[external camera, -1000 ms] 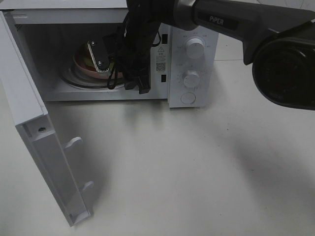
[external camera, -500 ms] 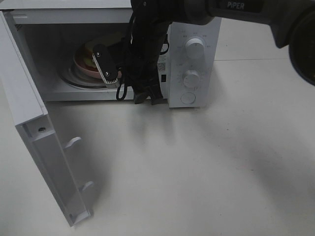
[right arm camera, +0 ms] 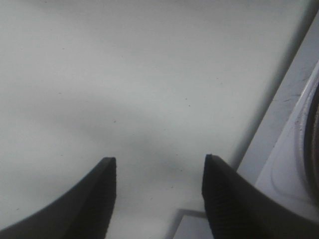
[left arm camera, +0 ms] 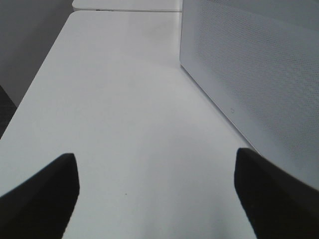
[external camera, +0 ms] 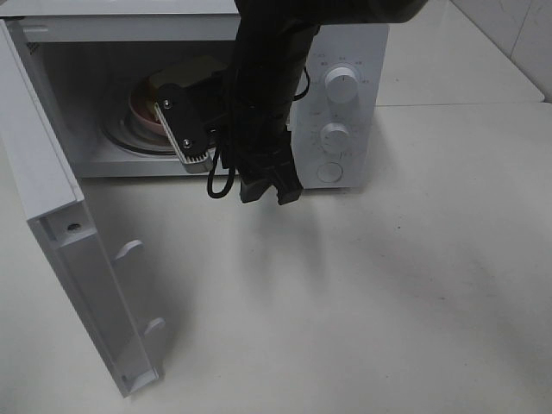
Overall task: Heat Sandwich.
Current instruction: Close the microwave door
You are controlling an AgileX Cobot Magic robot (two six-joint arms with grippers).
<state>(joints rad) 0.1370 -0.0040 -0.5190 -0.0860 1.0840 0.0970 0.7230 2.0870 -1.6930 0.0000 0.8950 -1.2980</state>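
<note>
White counter (external camera: 388, 302), pale tiled wall (external camera: 517, 34).
Matt and faintly speckled, crossed by soft grey shadows under diffuse light; bounded at the back right by glossy light tiles with thin seams. From the left wrist view: butted against a second white surface (left arm camera: 124, 4) along a straight seam, dim grey space (left arm camera: 25, 40) past the long edge.

Upper dial (external camera: 342, 86) markings: too small to read.
Lower dial (external camera: 335, 138) markings: too small to read.
Readable text: none.

White table (external camera: 362, 293) carries a microwave (external camera: 362, 112) (door open).
</note>
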